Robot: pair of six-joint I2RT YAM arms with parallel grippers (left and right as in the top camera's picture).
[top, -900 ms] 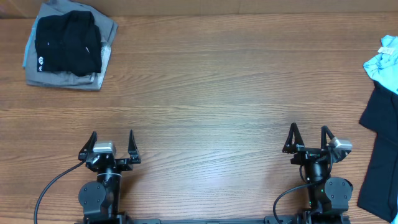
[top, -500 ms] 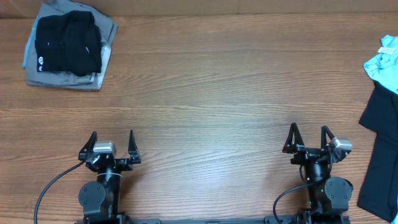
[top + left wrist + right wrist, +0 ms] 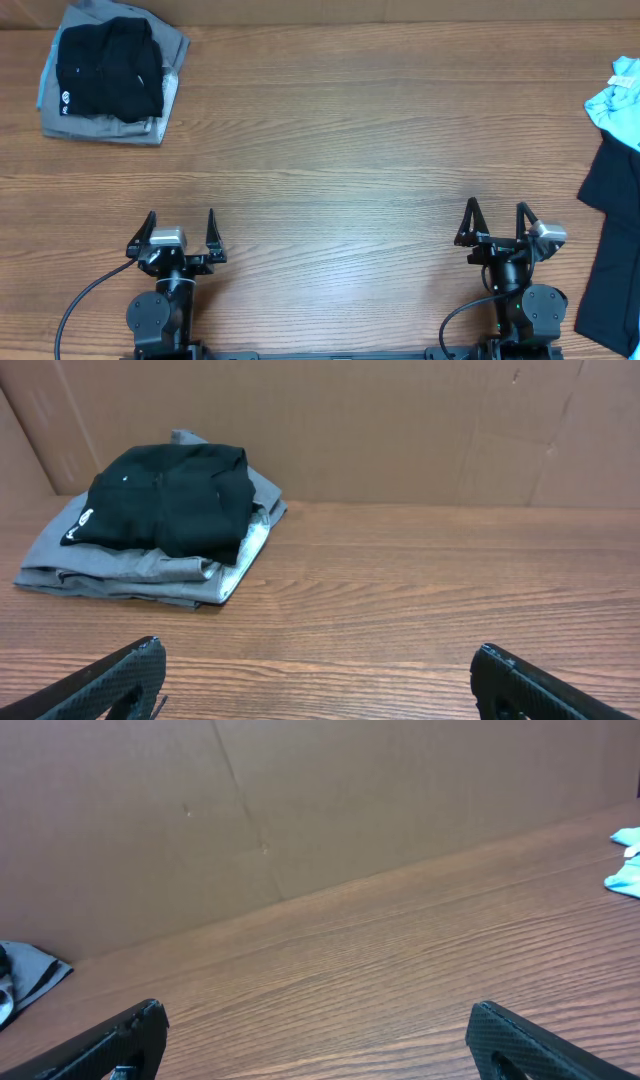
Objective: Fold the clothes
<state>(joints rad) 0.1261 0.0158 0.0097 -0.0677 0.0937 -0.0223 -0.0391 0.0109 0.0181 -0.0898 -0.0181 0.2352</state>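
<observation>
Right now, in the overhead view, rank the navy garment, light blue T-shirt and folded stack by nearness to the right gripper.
1. Navy garment, right edge, closest to the right gripper.
2. Light blue T-shirt, far right corner.
3. Folded stack, far left corner.

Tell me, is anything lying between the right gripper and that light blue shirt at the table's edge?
Nothing visible does. Bare table runs from the right gripper to the light blue T-shirt. A dark garment lies next to the shirt, just off that path at the right edge.

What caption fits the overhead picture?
Left claw and right claw open, idle; light blue T-shirt far right, folded black and grey garments far left.
</observation>
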